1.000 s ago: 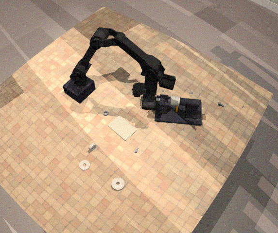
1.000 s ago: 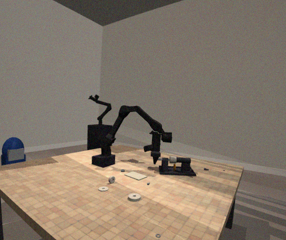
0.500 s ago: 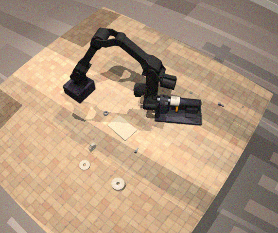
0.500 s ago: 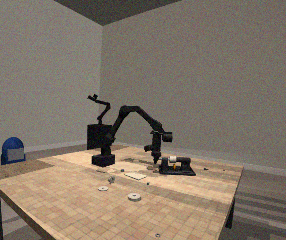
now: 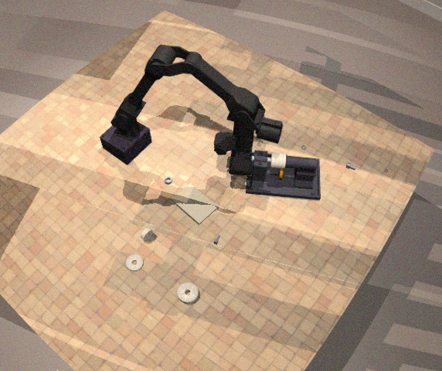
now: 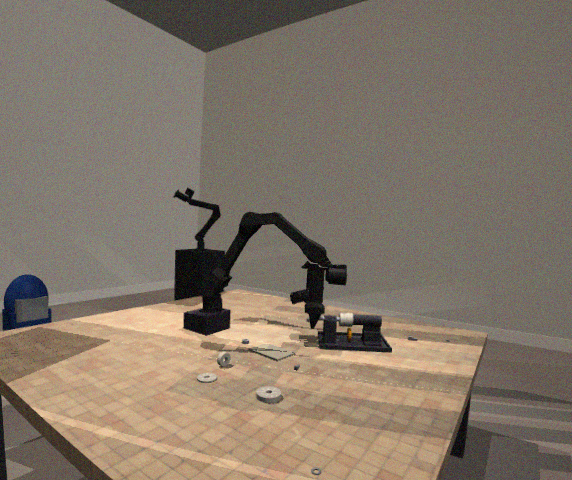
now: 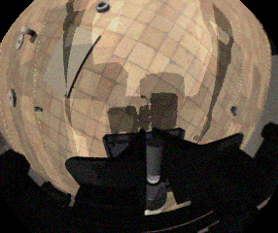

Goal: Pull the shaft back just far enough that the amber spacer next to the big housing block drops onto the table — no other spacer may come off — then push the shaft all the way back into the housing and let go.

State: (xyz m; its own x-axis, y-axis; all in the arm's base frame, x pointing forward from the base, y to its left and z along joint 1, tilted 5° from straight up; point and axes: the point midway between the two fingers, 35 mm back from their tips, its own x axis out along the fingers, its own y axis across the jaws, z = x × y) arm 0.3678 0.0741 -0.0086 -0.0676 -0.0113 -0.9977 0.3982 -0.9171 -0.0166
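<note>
Gripping the end of the shaft [image 5: 253,158] [image 7: 154,162], the gripper [image 5: 249,172] [image 6: 314,326] [image 7: 147,131] points down at the near end of the dark fixture [image 5: 283,195] [image 6: 353,347], toward the counter's right corner in the top view. Amber spacer [image 5: 280,173] [image 6: 349,333] observed below the white spacers [image 5: 278,160] [image 6: 345,319], between the fixture's post and its housing block [image 5: 301,163] [image 6: 371,321]; contact with the fixture's base cannot be told.
</note>
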